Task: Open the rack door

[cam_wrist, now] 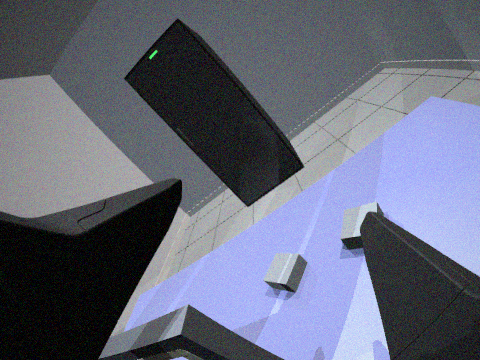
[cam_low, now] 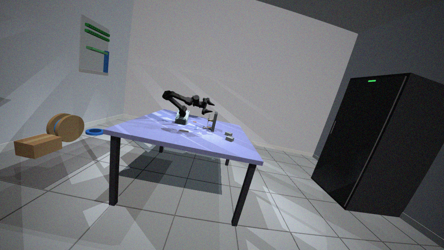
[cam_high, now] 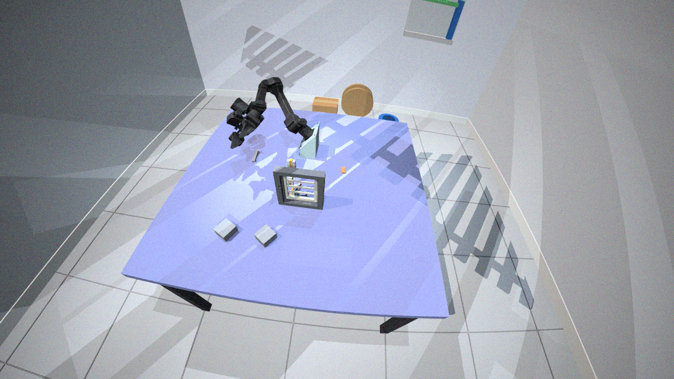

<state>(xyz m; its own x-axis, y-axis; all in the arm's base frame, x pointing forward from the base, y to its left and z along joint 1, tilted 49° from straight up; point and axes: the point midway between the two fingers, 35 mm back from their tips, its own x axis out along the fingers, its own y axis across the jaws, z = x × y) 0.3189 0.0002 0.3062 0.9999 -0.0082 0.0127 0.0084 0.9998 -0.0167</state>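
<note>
Frame point(cam_high: 299, 172) point(cam_low: 214, 121) point(cam_wrist: 187, 325): dark grey, square, upright on the tabletop point(cam_high: 363, 245) point(cam_low: 186, 141) point(cam_wrist: 240, 280)
Door: pale bars point(cam_high: 301, 181) show through the frame's opening in the top view; how far the door stands open, I cannot tell
White and yellow piece point(cam_high: 291, 163): on the arm's side of the frame, showing above its top edge in the top view; whether it is the handle, and which way the handle is turned, is too small to tell
Tool point(cam_high: 230, 132) point(cam_low: 212, 107) point(cam_wrist: 274, 206): released, fingers spread wide, grasping nothing, raised over the tabletop
Frame from tool: apart, off to one side; low on the left in the wrist view, partly behind the left-hand finger
Arm point(cam_high: 281, 101) point(cam_low: 178, 98): folded up from its pale mount point(cam_high: 309, 148) point(cam_low: 181, 120), reaching out sideways
Grey blocks: one point(cam_high: 265, 235) point(cam_wrist: 284, 272) on the far side of the frame from the arm, another point(cam_high: 226, 229) point(cam_wrist: 351, 225) near it, partly behind a finger in the wrist view
Orange chip point(cam_high: 343, 169) point(cam_low: 194, 122): near the frame, flat
</note>
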